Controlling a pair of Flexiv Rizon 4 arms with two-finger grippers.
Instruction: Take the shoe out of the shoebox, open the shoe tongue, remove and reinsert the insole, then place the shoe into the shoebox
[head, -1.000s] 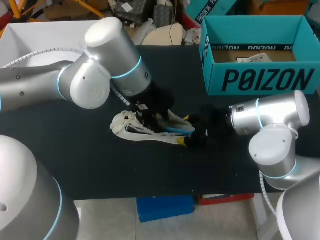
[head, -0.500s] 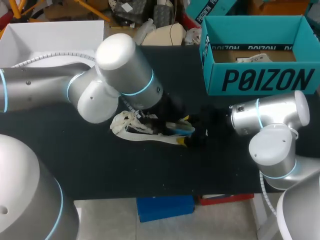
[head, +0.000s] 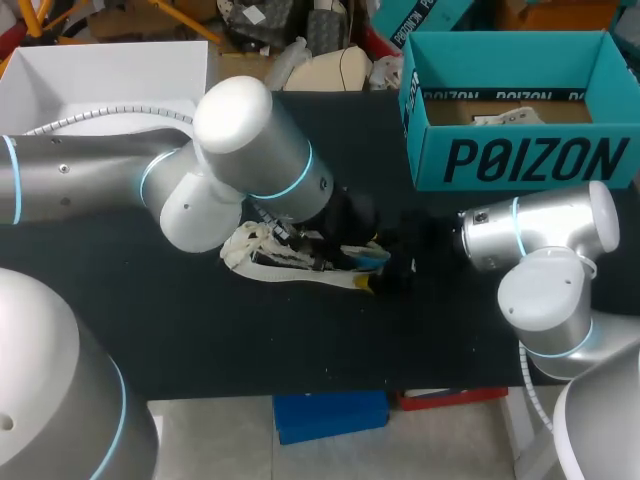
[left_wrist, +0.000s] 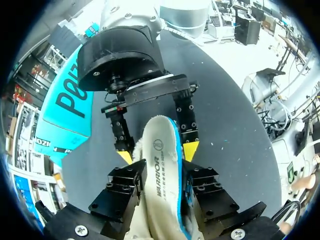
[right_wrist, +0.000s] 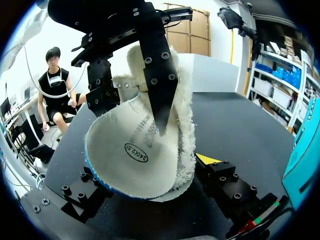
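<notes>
Shoe (head: 262, 257) lies mid-table (head: 180, 330), heel toward 3 o'clock, with the teal shoebox (head: 520, 160) at its 2 o'clock. The left gripper (left_wrist: 158, 162) pinches the fleece-edged insole (right_wrist: 135, 145). The right gripper (right_wrist: 145, 169) holds the heel.

Cream shoe (head: 248, 250), blue-edged white insole (left_wrist: 158, 165), teal shoebox (head: 430, 150).

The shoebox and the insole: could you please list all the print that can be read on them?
"POIZON": dark letters on the shoebox front wall.
"WARRIOR": along the insole, left wrist view.
"240(2.5)": oval stamp on the insole, right wrist view; digits uncertain.
Round stamp beside "WARRIOR": too small to read.
</notes>
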